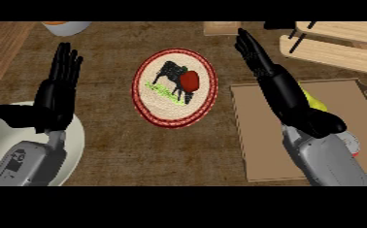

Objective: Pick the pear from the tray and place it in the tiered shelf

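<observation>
A round woven plate (195, 106) with a dark red rim and a black animal figure lies mid-bench on the brown wooden bench (108, 47). A red rounded thing (189, 80) sits on it. A white round plate (77, 147) lies at the near left corner, and a pale grey bowl (68, 26) at the far edge, left.

Yel. pear (315, 103) on tray (259, 142); tiered shelf (331, 52) beyond.

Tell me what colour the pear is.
Yellow-green; the pear shows in the head view.
</observation>
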Robot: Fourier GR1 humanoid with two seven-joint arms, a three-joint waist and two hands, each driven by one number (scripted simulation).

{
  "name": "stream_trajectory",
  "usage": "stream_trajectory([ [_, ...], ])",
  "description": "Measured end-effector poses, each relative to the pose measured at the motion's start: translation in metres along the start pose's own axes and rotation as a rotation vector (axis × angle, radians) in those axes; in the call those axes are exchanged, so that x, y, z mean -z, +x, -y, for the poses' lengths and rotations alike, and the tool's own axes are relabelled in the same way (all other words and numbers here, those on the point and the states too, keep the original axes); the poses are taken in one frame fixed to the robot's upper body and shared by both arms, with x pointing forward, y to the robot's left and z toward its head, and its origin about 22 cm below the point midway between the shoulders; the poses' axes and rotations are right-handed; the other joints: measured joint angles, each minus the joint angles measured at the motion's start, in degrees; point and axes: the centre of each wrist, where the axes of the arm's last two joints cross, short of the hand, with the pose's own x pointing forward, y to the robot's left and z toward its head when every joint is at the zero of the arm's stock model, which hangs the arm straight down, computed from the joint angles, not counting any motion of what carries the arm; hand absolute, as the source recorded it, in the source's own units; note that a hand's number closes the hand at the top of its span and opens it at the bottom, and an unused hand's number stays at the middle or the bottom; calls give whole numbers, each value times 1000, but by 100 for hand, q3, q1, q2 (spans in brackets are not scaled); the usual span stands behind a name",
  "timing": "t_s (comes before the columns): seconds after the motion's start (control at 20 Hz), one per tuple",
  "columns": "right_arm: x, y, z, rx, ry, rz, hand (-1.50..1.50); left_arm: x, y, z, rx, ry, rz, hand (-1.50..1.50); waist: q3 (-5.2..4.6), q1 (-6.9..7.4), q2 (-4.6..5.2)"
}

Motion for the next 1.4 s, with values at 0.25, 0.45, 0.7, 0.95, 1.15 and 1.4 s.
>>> stream_trajectory([
  [0.25, -20, -14, 84, 14, -85, -131, -150, -9, -5, 2, 104, -91, -28, 0, -18, 31, 35],
  [0.45, -42, -34, 116, 131, -245, -225, 150, -17, -9, 1, 148, -137, -67, 0, 38, -97, 165],
  [0.7, -92, -50, 183, -188, -523, -384, -150, -30, -18, 12, 169, -205, -122, 0, -14, -4, 181],
  [0.95, -138, -76, 218, -151, -713, -301, -150, -32, -22, 26, 178, -241, -148, 0, -39, 118, 124],
  [1.15, -154, -75, 244, -90, -626, -267, -150, -32, -27, 31, 181, -258, -163, 0, -60, 179, 90],
  [1.4, -152, -57, 267, -166, -414, -345, -150, -33, -29, 36, 184, -263, -179, 0, -81, 205, 60],
])
